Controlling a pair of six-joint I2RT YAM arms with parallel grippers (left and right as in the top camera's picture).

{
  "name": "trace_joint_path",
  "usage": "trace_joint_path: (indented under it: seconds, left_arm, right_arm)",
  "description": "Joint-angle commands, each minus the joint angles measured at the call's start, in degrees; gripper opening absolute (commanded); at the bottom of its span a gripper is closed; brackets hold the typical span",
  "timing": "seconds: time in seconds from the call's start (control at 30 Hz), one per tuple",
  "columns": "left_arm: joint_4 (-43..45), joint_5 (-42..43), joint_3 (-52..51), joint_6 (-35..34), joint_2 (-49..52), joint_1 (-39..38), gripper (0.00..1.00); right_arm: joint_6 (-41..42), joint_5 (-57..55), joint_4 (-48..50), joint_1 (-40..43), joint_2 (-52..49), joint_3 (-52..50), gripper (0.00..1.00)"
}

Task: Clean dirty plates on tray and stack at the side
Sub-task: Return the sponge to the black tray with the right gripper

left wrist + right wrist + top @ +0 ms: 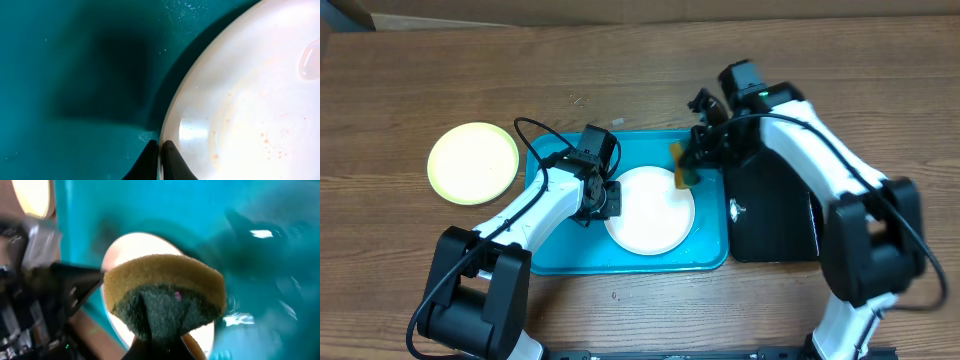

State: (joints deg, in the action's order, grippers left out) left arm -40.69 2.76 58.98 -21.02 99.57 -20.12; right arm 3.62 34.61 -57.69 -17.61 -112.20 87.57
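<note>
**Plate pinched at its rim on the tray, sponge at its far edge**

Overhead view: a white plate [650, 210] lies in the turquoise tray [552, 255]. The left gripper [613, 200] is closed on the rim nearest it. The right gripper [688, 170] clamps a sponge [680, 166] at the opposite edge; whether the sponge touches the plate is unclear. A yellow-green plate [473, 162] sits on the table [400, 280], outside the tray, beyond the left arm. A black tray [775, 215] lies under the right arm.

Left wrist view: the left gripper [160, 156] has its jaws narrow, nipping the white plate [250, 100] at the rim. Faint orange specks show on the plate. The tray [75, 75] spreads beside it.

Right wrist view: the right gripper [157, 347] squeezes the sponge [165, 292], tan above, green below. The white plate [117, 255] lies just beyond it.
</note>
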Motion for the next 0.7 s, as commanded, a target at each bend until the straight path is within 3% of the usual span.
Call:
trace_joint_path:
  seconds: [0.0, 0.17, 0.4, 0.67]
  left_arm:
    - [0.0, 0.2, 0.4, -0.8, 0.4, 0.2, 0.08]
    - [0.0, 0.2, 0.4, -0.8, 0.4, 0.2, 0.09]
    - [0.1, 0.2, 0.4, -0.8, 0.4, 0.2, 0.09]
    - [-1.7, 0.2, 0.3, -0.8, 0.4, 0.2, 0.27]
  right_arm:
    - [-1.0, -8.0, -6.0, 3.8, 7.2, 2.3, 0.04]
    - [-0.5, -18.7, -14.8, 8.4, 7.9, 1.6, 0.04]
    - [4.7, -34.4, -9.3, 9.0, 7.9, -6.0, 0.04]
    - [5.4, -34.6, -2.8, 9.0, 7.9, -11.5, 0.08]
